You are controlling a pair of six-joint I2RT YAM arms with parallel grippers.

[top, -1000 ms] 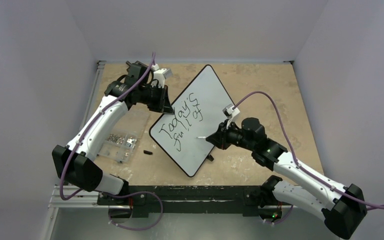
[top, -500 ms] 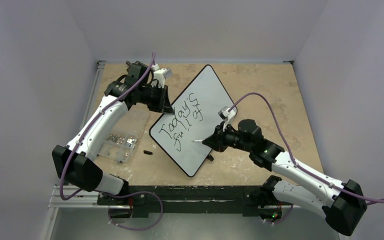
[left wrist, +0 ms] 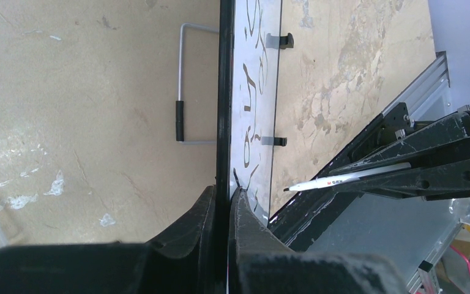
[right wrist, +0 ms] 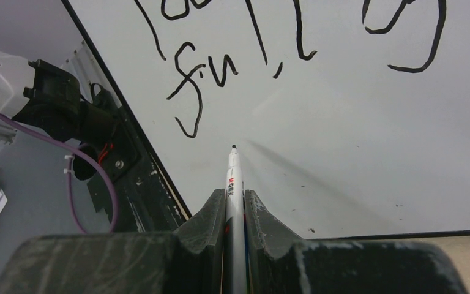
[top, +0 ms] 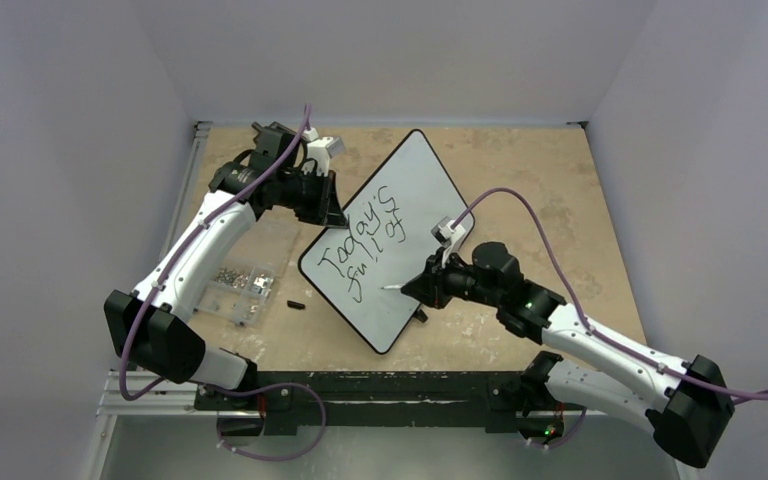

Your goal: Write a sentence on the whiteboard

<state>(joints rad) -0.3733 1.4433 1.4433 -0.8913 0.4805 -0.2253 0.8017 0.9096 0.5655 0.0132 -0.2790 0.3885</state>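
Note:
The whiteboard stands tilted on the table, black-rimmed. The sentence runs in slanted black lines, "Today's" above "full of". My left gripper is shut on the board's upper-left rim, seen edge-on in the left wrist view. My right gripper is shut on a white marker. Its tip hovers just below the "f" of "full", over the bare lower part of the board. The marker also shows in the left wrist view.
A clear plastic box of screws lies on the table left of the board. A small black cap lies beside it. A wire stand leg shows behind the board. A black beam runs along the near edge.
My right arm has moved the marker slightly left and down across the board, still below "full". The left gripper and the board have not moved.

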